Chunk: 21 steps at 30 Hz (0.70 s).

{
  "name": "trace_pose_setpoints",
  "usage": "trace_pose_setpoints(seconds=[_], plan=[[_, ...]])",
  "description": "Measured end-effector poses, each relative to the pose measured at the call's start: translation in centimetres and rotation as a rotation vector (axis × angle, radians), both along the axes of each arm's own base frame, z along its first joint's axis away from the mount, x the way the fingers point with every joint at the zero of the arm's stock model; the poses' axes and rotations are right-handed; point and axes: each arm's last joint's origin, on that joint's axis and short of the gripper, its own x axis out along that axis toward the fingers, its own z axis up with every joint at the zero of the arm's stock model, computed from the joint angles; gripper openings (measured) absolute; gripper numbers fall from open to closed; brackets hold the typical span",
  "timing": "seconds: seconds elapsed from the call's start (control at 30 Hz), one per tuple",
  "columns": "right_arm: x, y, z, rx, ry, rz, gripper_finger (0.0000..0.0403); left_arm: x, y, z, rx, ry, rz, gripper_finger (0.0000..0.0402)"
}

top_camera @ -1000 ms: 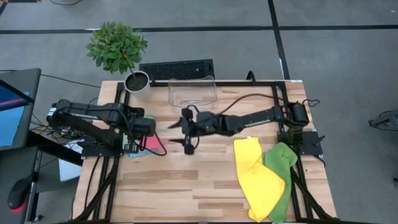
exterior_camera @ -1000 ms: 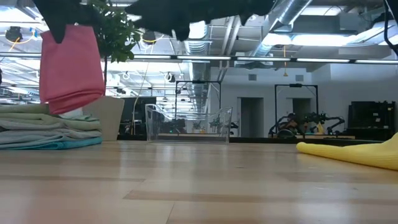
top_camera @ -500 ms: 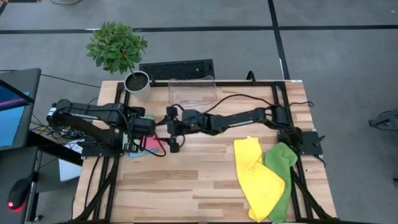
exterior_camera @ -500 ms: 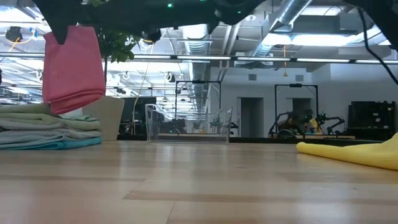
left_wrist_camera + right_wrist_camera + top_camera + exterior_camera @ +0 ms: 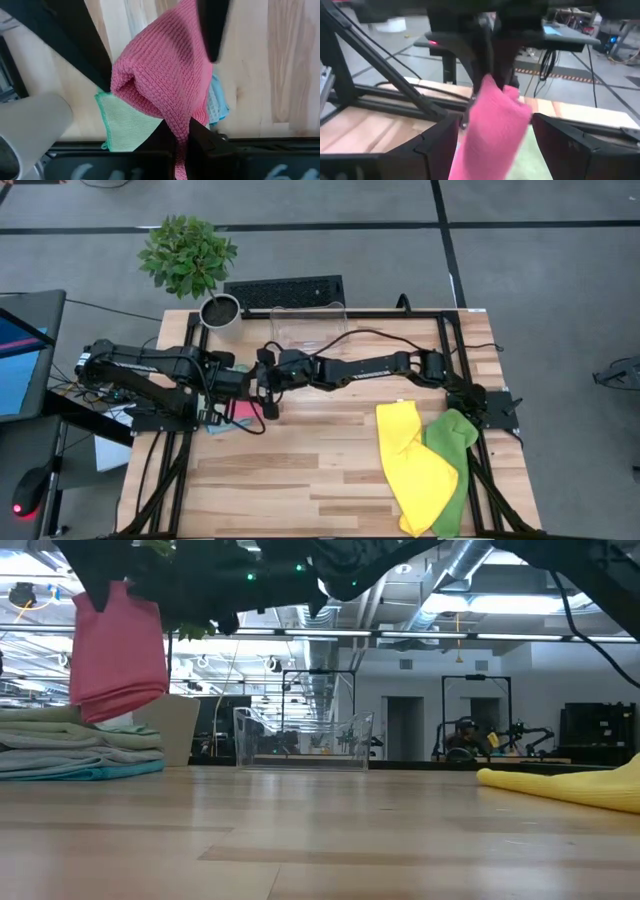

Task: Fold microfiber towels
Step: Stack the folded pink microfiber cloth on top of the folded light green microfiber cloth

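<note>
Pink towel hanging between my two pincers

I count one pink towel (image 5: 165,75), one yellow (image 5: 415,465) and one green (image 5: 452,470) on the desk (image 5: 300,470), plus a stack (image 5: 75,755) under the pink; layers there I can't count. Left pincer (image 5: 184,131) is clamped on the pink towel's top edge, holding it above the stack. Right pincer (image 5: 490,140) is spread wide, one finger either side of it

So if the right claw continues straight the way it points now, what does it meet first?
Most likely the pink towel hanging from the shut left claw. It hangs between the open right claw's fingers, though how near is unclear.
</note>
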Motion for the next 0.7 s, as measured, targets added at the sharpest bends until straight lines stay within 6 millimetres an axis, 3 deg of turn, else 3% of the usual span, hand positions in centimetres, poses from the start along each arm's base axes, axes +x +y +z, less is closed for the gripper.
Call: trace_pose_setpoints(seconds=[0.2, 0.53, 0.63, 0.7], plan=[[0.05, -0.01, 0.32, -0.011, -0.020, -0.006, 0.0258, 0.00, 0.03, 0.01, 0.011, 0.004, -0.032, 0.0000], [0.20, -0.54, -0.11, -0.004, -0.010, 0.011, 0.0116, 0.01, 0.11, 0.02, 0.039, 0.002, -0.038, 0.0000], [0.22, -0.46, 0.02, -0.005, -0.014, 0.013, 0.0046, 0.02, 0.18, 0.04, 0.068, 0.000, -0.047, 0.0000], [0.23, -0.46, 0.02, -0.008, -0.015, 0.012, 0.0020, 0.03, 0.25, 0.06, 0.091, -0.005, -0.034, 0.0000]])
